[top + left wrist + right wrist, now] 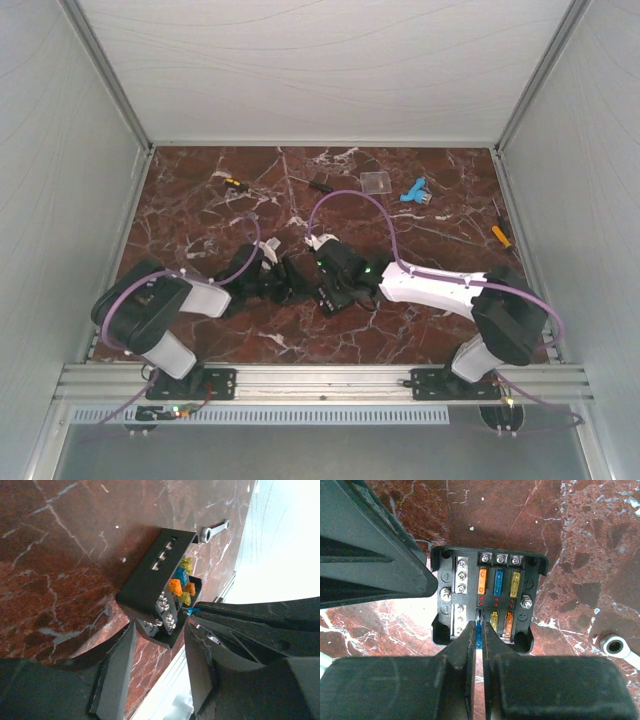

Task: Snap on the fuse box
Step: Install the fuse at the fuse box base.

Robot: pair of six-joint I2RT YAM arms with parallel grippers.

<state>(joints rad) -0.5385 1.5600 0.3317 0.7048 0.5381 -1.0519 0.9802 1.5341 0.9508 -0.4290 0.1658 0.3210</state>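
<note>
The fuse box [487,597] is a small black square box lying face up on the marble, with orange, blue and yellow fuses [498,582] in its slots. My right gripper [478,632] is shut on a thin blue fuse [478,630], held at the box's near left slot. My left gripper [161,630] stands open, its fingers [117,665] on either side of the box's near corner [167,637]. In the right wrist view one left finger [375,555] lies against the box's left side. In the top view both grippers [275,280] [315,290] meet mid-table and largely hide the box.
A silver wrench end [615,645] [212,530] lies just beside the box. Toward the back are a clear square plate [375,182], a blue piece [415,192], and small tools [232,182] [320,185] [500,235]. Grey walls enclose the table on three sides.
</note>
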